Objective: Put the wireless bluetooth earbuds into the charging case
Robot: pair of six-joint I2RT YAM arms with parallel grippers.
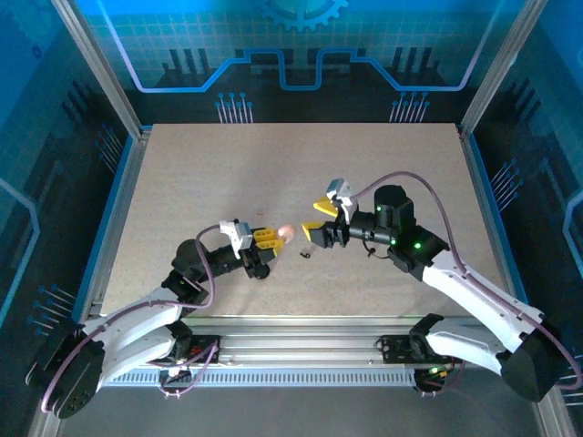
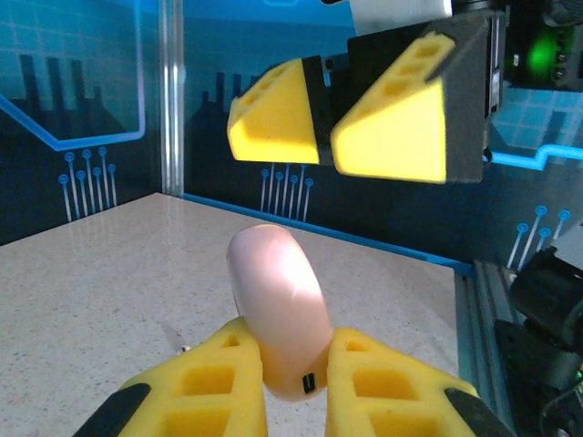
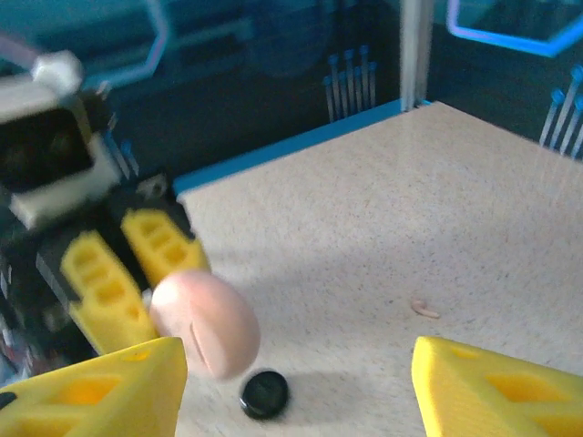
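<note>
The left tool [image 1: 273,238] pinches the smooth, rounded pink case [image 2: 278,309], which could squirt free, while the right tool [image 1: 321,220] stands open and empty and a pink earbud [image 3: 424,308] lies on the counter [image 1: 364,164].

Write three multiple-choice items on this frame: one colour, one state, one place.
1. The case in the left gripper is:
A. black
B. pale pink
C. blue

2. The right gripper is:
A. shut on the case
B. open and empty
C. shut and empty

3. The small black round piece lies:
A. on the table, close by the held case
B. in the right gripper
C. on top of the case

Answers:
1 B: it shows pale pink in both wrist views.
2 B: its jaws stand wide apart with nothing between them.
3 A: the right wrist view shows it flat on the table, just below the case.
</note>
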